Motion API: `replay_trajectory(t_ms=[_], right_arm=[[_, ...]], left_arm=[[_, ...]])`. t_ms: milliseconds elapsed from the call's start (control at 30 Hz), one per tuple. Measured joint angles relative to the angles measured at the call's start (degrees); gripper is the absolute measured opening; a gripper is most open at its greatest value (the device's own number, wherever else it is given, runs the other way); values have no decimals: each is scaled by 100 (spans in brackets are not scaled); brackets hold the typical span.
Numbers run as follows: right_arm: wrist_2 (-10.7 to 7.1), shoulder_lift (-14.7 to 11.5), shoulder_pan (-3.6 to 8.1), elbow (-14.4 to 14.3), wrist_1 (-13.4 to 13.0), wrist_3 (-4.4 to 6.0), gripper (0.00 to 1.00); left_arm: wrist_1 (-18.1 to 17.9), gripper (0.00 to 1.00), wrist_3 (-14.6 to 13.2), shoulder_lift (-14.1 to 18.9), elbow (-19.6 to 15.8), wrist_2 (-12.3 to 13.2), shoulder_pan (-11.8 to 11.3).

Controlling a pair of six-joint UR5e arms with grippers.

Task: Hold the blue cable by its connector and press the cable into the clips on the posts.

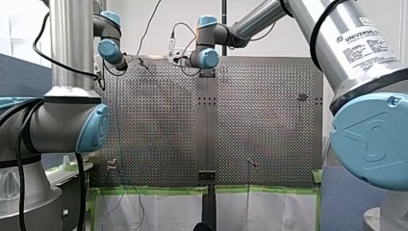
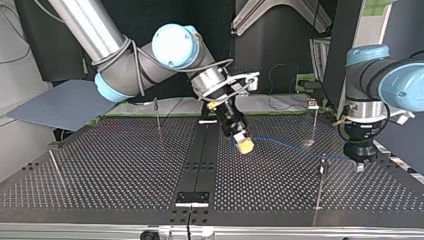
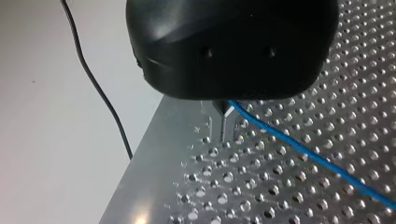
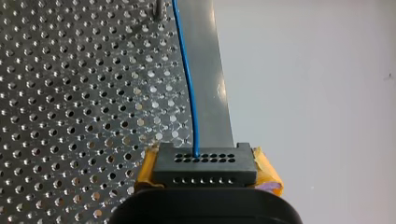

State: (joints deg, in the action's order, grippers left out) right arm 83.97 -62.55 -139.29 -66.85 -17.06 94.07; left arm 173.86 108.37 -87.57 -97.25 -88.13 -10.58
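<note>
Right wrist view: my right gripper (image 4: 205, 173) pinches a black connector (image 4: 205, 161) between its yellow pads (image 4: 267, 171). The blue cable (image 4: 189, 93) leaves the connector's face and runs ahead over the perforated table (image 4: 70, 116) toward a thin post (image 4: 159, 6). Left wrist view: my left gripper (image 3: 223, 119) is low at the table near its edge, metal fingertips pressed together on the cable partway along. Top view: cable strung low between both grippers, passing just beside the tip of the near post (image 2: 321, 180); whether it sits in a clip, cannot tell.
</note>
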Motion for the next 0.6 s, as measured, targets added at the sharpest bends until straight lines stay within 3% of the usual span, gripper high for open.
replay_trajectory(t_ms=[200, 600], right_arm=[[-1, 0, 38, 0, 0, 23, 0], [26, 0, 78, 0, 17, 25, 0]], left_arm=[[8, 0, 26, -1, 75, 179, -14], [24, 0, 60, -8, 88, 207, -31]])
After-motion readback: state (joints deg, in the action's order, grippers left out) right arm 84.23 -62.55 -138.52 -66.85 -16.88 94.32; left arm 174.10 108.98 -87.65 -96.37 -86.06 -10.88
